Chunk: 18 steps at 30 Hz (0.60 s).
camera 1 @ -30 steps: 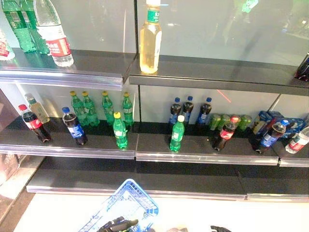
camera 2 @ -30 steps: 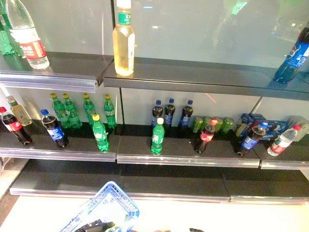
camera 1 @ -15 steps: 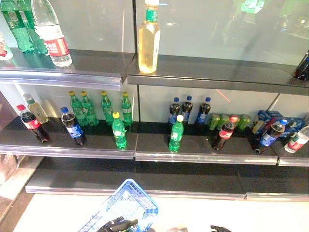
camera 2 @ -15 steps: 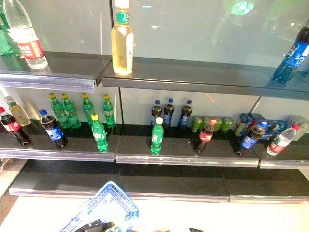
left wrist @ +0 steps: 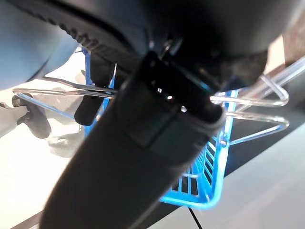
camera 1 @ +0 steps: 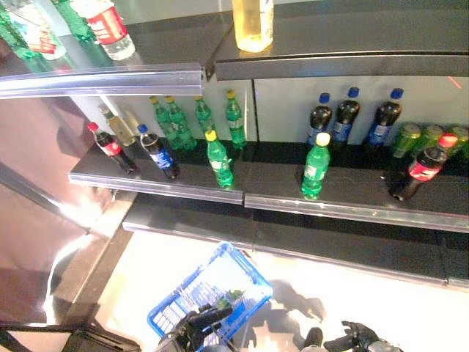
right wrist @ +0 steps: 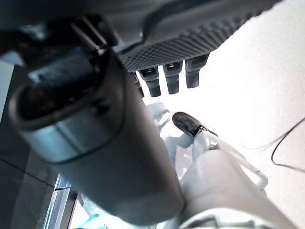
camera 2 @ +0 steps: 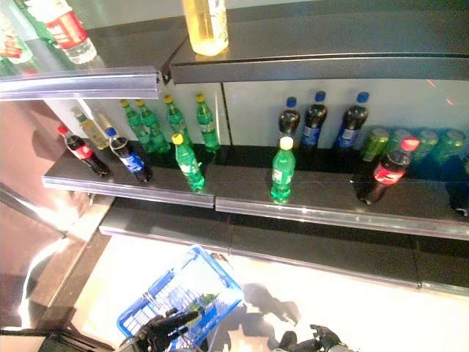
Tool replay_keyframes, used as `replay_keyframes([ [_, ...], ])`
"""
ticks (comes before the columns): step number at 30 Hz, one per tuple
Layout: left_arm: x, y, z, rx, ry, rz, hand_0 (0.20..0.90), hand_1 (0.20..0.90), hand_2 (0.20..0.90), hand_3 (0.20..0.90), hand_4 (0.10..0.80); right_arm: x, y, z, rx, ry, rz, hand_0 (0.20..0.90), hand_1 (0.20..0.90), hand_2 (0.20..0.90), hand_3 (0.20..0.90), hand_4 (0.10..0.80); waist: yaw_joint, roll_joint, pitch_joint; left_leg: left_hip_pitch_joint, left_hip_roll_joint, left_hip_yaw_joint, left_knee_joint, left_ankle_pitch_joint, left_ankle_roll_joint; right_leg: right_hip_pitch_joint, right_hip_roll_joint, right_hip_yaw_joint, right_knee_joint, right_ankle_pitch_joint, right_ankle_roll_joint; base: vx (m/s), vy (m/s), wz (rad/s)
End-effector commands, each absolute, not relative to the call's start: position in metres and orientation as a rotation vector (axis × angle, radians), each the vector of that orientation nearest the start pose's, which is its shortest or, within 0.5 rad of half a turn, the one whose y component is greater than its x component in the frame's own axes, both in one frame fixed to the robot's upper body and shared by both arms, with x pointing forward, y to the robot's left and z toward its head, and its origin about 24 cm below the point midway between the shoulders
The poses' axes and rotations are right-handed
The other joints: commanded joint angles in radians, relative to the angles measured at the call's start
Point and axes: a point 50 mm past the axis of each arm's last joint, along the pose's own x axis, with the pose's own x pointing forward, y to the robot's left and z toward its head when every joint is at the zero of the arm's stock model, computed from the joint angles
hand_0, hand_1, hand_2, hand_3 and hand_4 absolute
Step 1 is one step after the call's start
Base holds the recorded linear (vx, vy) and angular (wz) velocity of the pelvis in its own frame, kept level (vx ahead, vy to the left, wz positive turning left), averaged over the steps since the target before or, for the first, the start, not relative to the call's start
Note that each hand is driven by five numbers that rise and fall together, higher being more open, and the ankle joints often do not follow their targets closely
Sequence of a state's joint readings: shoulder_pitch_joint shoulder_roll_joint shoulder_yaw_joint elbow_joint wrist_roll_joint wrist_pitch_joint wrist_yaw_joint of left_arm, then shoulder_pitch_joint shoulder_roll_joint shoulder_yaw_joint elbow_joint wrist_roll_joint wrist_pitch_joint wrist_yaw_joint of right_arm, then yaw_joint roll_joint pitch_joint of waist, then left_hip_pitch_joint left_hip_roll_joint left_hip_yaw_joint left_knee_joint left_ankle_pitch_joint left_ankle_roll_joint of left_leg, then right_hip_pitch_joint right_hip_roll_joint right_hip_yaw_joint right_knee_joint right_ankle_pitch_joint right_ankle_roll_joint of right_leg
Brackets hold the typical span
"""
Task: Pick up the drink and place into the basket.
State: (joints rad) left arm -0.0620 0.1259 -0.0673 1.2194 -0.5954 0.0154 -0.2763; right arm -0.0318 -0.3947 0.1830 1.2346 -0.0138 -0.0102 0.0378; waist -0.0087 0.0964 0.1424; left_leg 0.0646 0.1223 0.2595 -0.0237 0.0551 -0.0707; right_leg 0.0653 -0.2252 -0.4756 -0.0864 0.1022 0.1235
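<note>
The blue basket (camera 1: pixel 192 293) hangs low at the front left from my left hand (camera 1: pixel 196 325), which is shut on its thin wire handles (left wrist: pixel 248 101). Something small and green (camera 1: pixel 234 295) shows inside the basket. My right hand (camera 1: pixel 353 338) hangs low at the front right, empty, with relaxed fingers (right wrist: pixel 167 77). Drinks stand on the middle shelf (camera 1: pixel 344 209) well beyond both hands: green bottles with yellow caps (camera 1: pixel 316 166) at the front, cola bottles with red caps (camera 1: pixel 419 169), and dark bottles with blue caps (camera 1: pixel 344 117) at the back.
The upper shelf (camera 1: pixel 344 64) holds a yellow bottle (camera 1: pixel 252 22) and a water bottle with a red label (camera 1: pixel 110 26). Green cans (camera 1: pixel 407 139) stand at the back right. A low bare shelf (camera 1: pixel 330 249) juts out above the pale floor. A shiny brown panel (camera 1: pixel 37 220) stands at the left.
The whole picture has shifted: the camera now looks further down and left, so more floor and basket show. The hands have moved slightly; the drinks have not visibly moved.
</note>
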Motion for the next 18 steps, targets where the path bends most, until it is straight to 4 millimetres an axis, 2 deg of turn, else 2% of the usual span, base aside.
replay_keyframes([
  [1, 0.126, 0.22, -0.15, -0.402, 1.007, 0.069, 0.3, 0.3, 0.3, 0.2, 0.1, 0.094, -0.281, -0.147, -0.405, 1.245, -0.066, 0.9, 0.9, 0.9, 0.9, 0.8, 0.04, -0.078, -0.028, 0.032, 0.009, -0.031, 0.008, -0.026, -0.046, -0.025, 0.028, 0.06, 0.079, -0.064, -0.016, 0.003, 0.287, 0.96],
  [2, 0.126, 0.219, -0.151, -0.402, 1.006, 0.067, 0.3, 0.3, 0.3, 0.2, 0.1, 0.094, -0.283, -0.147, -0.403, 1.245, -0.07, 0.9, 0.9, 0.9, 0.9, 0.8, 0.036, -0.076, -0.031, 0.043, 0.002, -0.024, -0.003, -0.042, -0.042, -0.027, 0.022, 0.059, 0.086, -0.062, -0.009, 0.068, 0.357, 0.76],
  [3, 0.127, 0.22, -0.15, -0.404, 1.004, 0.071, 0.3, 0.3, 0.3, 0.2, 0.1, 0.092, -0.284, -0.147, -0.403, 1.248, -0.07, 0.9, 0.9, 0.9, 0.9, 0.8, 0.026, -0.068, -0.034, 0.071, 0.004, -0.008, -0.025, -0.061, -0.046, -0.017, 0.023, 0.075, 0.09, -0.071, 0.009, 0.011, 0.352, 0.52],
  [4, 0.128, 0.22, -0.15, -0.404, 1.001, 0.07, 0.3, 0.3, 0.3, 0.2, 0.1, 0.092, -0.284, -0.147, -0.401, 1.247, -0.073, 0.9, 0.9, 0.9, 0.9, 0.8, 0.022, -0.071, -0.033, 0.063, 0.0, 0.008, -0.027, -0.049, -0.038, -0.026, 0.014, 0.067, 0.09, -0.055, 0.005, 0.017, 0.406, 0.21],
  [7, 0.134, 0.227, -0.146, -0.397, 0.991, 0.092, 0.3, 0.3, 0.3, 0.2, 0.1, 0.09, -0.28, -0.148, -0.392, 1.247, -0.059, 0.9, 0.9, 0.9, 0.9, 0.8, 0.012, -0.077, -0.029, 0.075, -0.02, 0.029, -0.027, -0.078, -0.023, -0.032, -0.018, 0.088, 0.087, -0.022, 0.048, 0.005, 0.348, -0.01],
  [10, 0.132, 0.243, -0.144, -0.394, 0.983, 0.164, 0.3, 0.3, 0.3, 0.2, 0.1, 0.093, -0.273, -0.15, -0.379, 1.234, -0.03, 0.9, 0.9, 0.9, 0.9, 0.8, 0.015, -0.092, -0.022, 0.085, -0.041, 0.045, -0.013, -0.107, -0.011, -0.041, -0.037, 0.086, 0.074, 0.012, 0.08, 0.016, 0.262, -0.05],
  [13, 0.13, 0.254, -0.142, -0.395, 0.971, 0.188, 0.3, 0.3, 0.3, 0.2, 0.1, 0.097, -0.271, -0.15, -0.389, 1.227, -0.025, 0.9, 0.9, 0.9, 0.9, 0.8, 0.025, -0.116, -0.008, 0.053, -0.067, 0.048, 0.06, -0.148, 0.006, -0.062, -0.052, 0.096, 0.054, 0.043, 0.09, -0.015, 0.222, -0.17],
  [18, 0.133, 0.25, -0.141, -0.398, 0.971, 0.144, 0.3, 0.3, 0.3, 0.2, 0.1, 0.096, -0.278, -0.148, -0.38, 1.251, -0.083, 0.9, 0.9, 0.9, 0.9, 0.8, 0.035, -0.137, 0.016, 0.017, -0.09, 0.038, 0.109, -0.175, 0.027, -0.089, -0.077, 0.14, 0.066, 0.078, 0.095, 0.019, 0.217, -0.03],
])
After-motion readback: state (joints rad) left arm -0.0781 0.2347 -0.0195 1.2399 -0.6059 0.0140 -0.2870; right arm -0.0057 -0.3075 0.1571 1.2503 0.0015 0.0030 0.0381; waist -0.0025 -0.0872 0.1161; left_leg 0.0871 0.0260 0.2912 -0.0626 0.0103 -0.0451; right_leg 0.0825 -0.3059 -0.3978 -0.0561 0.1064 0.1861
